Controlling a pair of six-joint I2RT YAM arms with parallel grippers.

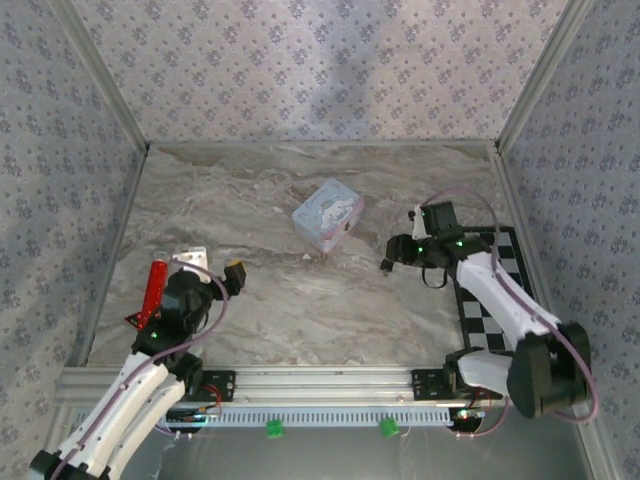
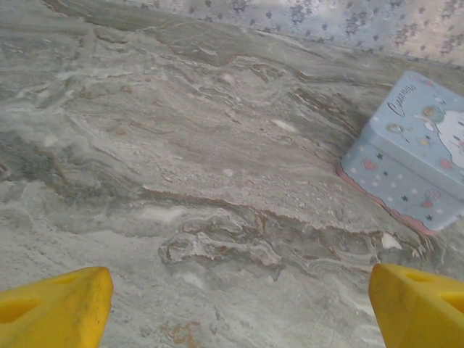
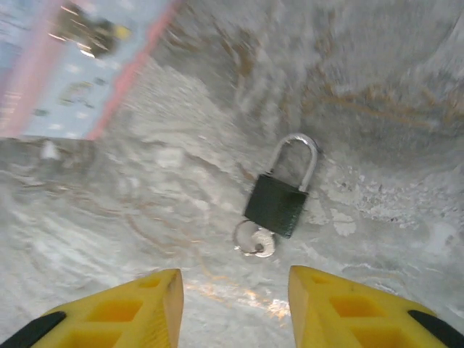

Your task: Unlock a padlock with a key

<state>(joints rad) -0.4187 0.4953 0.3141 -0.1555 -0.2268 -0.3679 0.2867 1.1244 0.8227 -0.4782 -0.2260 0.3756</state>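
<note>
The padlock [image 3: 276,205], a small dark block with a pale metal loop, lies flat on the marble table [image 3: 406,109]. A silver key [image 3: 261,243] on a thin ring sits at its lower end, touching the body. My right gripper [image 3: 235,308] hovers just short of the key, open, with nothing between its yellow fingers [image 3: 152,304]. From above, the right gripper [image 1: 395,255] is right of centre with the padlock [image 1: 386,266] at its tip. My left gripper [image 2: 241,279] is open wide over bare marble; from above the left gripper [image 1: 228,275] is at the near left.
A pale-blue cartoon tin [image 1: 327,215] stands mid-table, left of the padlock; the tin [image 2: 413,148] is ahead and right of my left fingers. A red-handled tool [image 1: 155,290] lies at the left. A checkerboard [image 1: 490,290] lies under the right arm.
</note>
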